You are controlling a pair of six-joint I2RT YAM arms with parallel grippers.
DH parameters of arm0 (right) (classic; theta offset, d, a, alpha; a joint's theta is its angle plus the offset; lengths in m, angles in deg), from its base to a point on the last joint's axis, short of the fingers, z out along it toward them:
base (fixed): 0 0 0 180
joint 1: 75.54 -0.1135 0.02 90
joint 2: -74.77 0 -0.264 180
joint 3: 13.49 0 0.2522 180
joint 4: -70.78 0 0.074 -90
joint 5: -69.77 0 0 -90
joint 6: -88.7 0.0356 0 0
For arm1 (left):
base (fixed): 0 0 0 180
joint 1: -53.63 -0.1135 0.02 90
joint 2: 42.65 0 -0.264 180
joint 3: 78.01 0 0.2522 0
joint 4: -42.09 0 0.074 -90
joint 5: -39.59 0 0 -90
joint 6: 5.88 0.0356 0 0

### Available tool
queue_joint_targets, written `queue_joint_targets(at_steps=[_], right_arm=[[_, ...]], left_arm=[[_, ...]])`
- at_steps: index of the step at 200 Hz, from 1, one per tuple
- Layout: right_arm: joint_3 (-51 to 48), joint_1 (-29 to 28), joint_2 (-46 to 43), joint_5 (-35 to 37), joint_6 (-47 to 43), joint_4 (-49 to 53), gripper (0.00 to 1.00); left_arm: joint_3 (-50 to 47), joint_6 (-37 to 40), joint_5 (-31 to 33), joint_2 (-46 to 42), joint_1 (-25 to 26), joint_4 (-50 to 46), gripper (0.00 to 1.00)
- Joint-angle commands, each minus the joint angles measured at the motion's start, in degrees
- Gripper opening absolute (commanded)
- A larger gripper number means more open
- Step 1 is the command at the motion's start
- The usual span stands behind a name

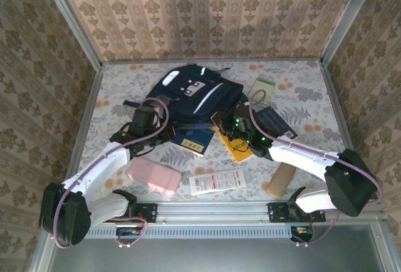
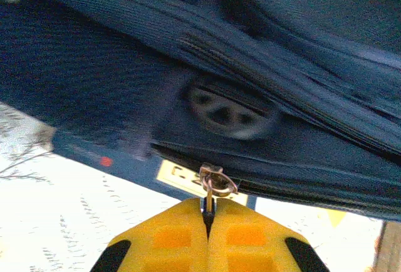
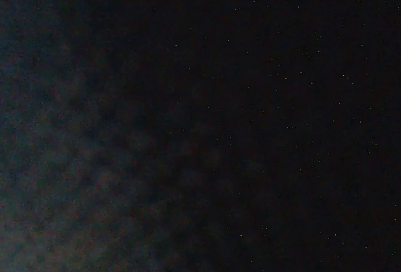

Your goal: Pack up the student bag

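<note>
l jaws pinch zip pull [image 2: 216, 181] on student bag [image 1: 188, 96]; r jaws' state unclear, view dark.

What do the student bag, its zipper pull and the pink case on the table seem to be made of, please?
The student bag: likely woven synthetic fabric, matte navy, with fine weave and stitched seams. Its zipper pull: probably metal, a shiny brownish ring. The pink case: perhaps soft plastic or padded fabric, smooth and matte; too small to tell.
</note>
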State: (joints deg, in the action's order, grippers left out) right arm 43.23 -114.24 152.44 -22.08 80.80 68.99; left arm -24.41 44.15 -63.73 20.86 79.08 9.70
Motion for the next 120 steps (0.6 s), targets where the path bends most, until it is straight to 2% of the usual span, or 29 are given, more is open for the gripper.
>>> queue_joint_targets(at_steps=[1,31,47,73,98,120], right_arm=[[-0.3,1.9,-1.2,2.0,-3.7,-3.7,0.0],[0.8,2.0,0.8,-1.1,-5.6,-3.8,0.0],[1.3,2.0,1.6,-2.6,-6.5,-4.4,0.0],[2.1,1.9,4.7,-3.1,-8.4,-5.3,0.01],[4.9,1.4,7.9,-3.0,-9.6,-3.5,0.02],[8.5,0.6,12.2,-4.3,-9.8,-3.4,0.05]], left_arm=[[-0.7,-1.8,3.0,-1.2,-3.9,-3.2,0.0],[-1.0,-2.8,2.0,-1.9,-6.8,-4.0,0.01],[-0.8,-2.9,0.4,-2.2,-7.2,-3.2,0.11],[1.0,-1.3,-2.4,-2.4,-7.3,-3.2,0.33],[3.6,1.0,-1.2,-4.4,-8.0,-7.4,0.45],[4.4,1.5,-0.3,-8.0,-9.0,-10.0,0.51]])
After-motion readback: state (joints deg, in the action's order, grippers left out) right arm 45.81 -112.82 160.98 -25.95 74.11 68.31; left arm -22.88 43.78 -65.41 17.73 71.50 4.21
